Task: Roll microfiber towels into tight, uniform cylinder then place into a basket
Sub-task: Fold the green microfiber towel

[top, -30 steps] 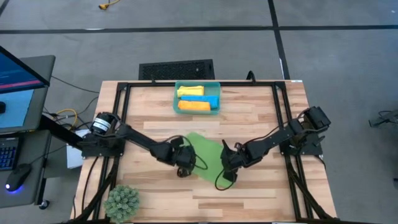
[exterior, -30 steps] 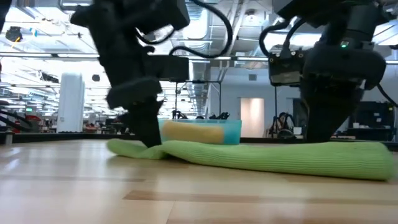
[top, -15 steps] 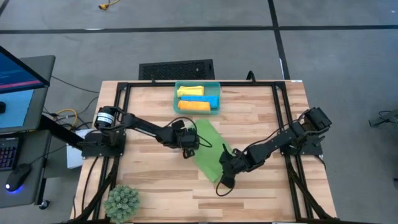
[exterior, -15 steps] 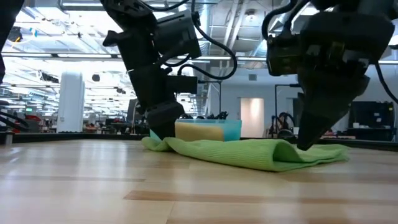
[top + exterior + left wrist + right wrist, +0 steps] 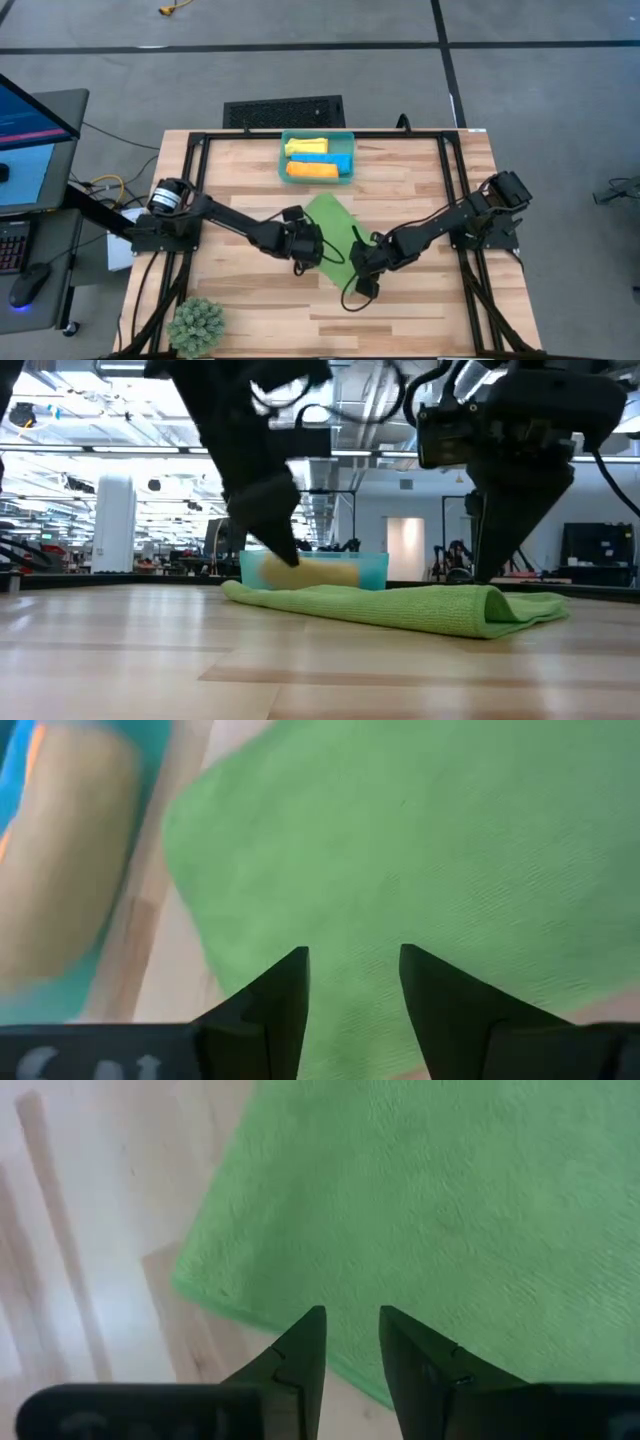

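You've got the green towel (image 5: pixel 331 237) lying unrolled on the table (image 5: pixel 420 170), roughly mid-table, one corner pointing toward the basket (image 5: pixel 283 160) at the far edge. In the low view it's flat w/ a fold bunched up at one end (image 5: pixel 500 610).

Left gripper (image 5: pixel 318 246) is down at the towel's left edge. Left wrist view: its fingers (image 5: pixel 275 995) are parted w/ a clear gap, green cloth visible between and under them, nothing clamped. So it's released, poised over the cloth, not grasping.

Right gripper (image 5: pixel 358 270) sits at the near corner of the towel, on the right side. Right wrist view: fingers (image 5: pixel 305 1350) apart w/ a narrower gap, tips right over the hem where cloth meets bare wood. No fabric pinched that you can see, so released too.

The 2 grippers are near each other, towel between them.

Basket is well apart from the green towel, behind it. Inside it: a yellow roll (image 5: pixel 305 147), a blue roll (image 5: pixel 335 160) and an orange roll (image 5: pixel 312 172), lying side by side. The low view shows the basket (image 5: pixel 375 570) behind the towel w/ a pale roll inside.

Also off-task: a spiky green plant (image 5: pixel 196 325) on the near left corner of the table, a dark grated rectangle (image 5: pixel 284 111) on the floor beyond the table.
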Available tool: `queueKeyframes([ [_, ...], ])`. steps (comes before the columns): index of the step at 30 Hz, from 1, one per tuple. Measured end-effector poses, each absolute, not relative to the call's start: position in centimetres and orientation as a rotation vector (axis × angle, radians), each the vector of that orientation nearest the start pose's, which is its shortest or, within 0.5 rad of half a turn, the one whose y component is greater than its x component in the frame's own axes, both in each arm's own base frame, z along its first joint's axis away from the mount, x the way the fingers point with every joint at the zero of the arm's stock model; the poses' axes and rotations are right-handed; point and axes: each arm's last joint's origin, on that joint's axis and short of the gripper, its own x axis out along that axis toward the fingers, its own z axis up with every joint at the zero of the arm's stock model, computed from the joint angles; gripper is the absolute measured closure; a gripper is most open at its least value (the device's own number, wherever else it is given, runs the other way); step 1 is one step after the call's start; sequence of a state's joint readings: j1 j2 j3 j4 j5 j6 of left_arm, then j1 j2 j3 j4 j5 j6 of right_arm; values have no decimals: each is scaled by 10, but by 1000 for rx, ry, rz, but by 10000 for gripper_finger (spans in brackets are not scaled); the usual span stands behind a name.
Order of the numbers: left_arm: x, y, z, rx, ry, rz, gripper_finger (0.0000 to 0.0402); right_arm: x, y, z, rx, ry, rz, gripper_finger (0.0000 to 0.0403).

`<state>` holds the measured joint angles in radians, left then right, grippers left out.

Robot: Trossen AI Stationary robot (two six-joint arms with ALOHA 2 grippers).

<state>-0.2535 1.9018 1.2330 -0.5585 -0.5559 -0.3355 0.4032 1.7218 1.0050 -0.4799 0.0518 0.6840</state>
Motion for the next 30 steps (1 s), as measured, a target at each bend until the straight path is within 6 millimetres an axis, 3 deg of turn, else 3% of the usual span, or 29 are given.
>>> queueKeyframes([
  [7,373,-110,175,157,861,301,251,285,121,159,233,1286,-191,285],
  [12,373,-117,176,135,847,265,251,270,120,157,176,1348,-342,285],
  [18,355,-111,163,61,983,396,251,264,118,151,132,1319,-435,285],
  [22,343,-103,148,77,983,531,251,266,110,145,162,1299,-447,285],
  [30,338,-91,138,53,982,595,251,270,95,138,214,1280,-482,285],
])
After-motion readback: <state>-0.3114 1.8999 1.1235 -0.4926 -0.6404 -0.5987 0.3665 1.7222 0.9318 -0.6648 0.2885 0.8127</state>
